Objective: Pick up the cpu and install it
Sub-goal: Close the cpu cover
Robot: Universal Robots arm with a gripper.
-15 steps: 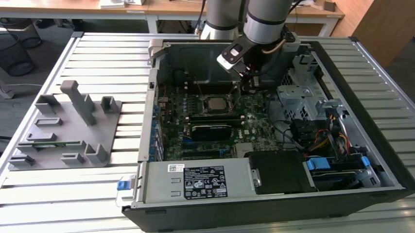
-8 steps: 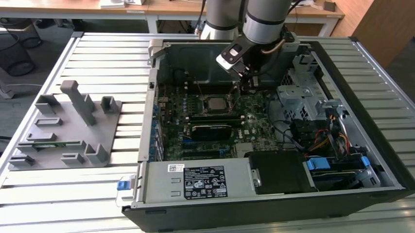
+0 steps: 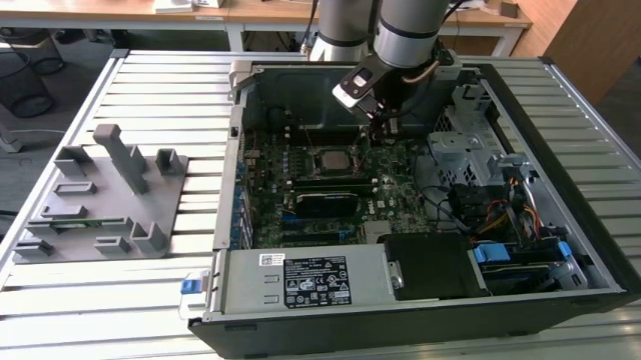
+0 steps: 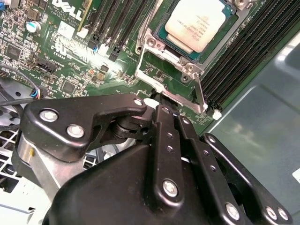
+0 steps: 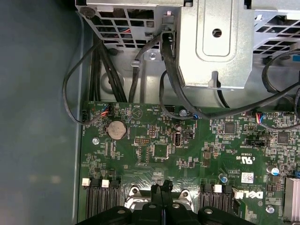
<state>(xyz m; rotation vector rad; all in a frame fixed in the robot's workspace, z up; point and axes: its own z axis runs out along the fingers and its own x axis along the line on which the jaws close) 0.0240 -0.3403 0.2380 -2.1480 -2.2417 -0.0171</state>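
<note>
The cpu (image 4: pixel 199 23), a square chip with a silver top, lies flat in its socket on the green motherboard (image 3: pixel 386 187), framed by the socket's metal bracket (image 4: pixel 168 70). The exterior view shows the cpu (image 3: pixel 331 160) in the middle of the open computer case. My gripper (image 4: pixel 163 99) is shut with its black fingers pressed together, nothing between them. Its tips are at the bracket's edge beside the cpu; I cannot tell whether they touch it. The gripper (image 3: pixel 380 135) hangs just to the exterior view's right of the socket, and the first wrist view shows the gripper (image 5: pixel 162 188) over the bracket.
Black memory slots (image 4: pixel 243 47) flank the socket. A metal drive cage (image 5: pixel 215 42) and black cables (image 5: pixel 168 79) lie beyond the board. A grey parts fixture (image 3: pixel 110 195) stands outside the case at the exterior view's left. The power supply (image 3: pixel 300 281) fills the case's near side.
</note>
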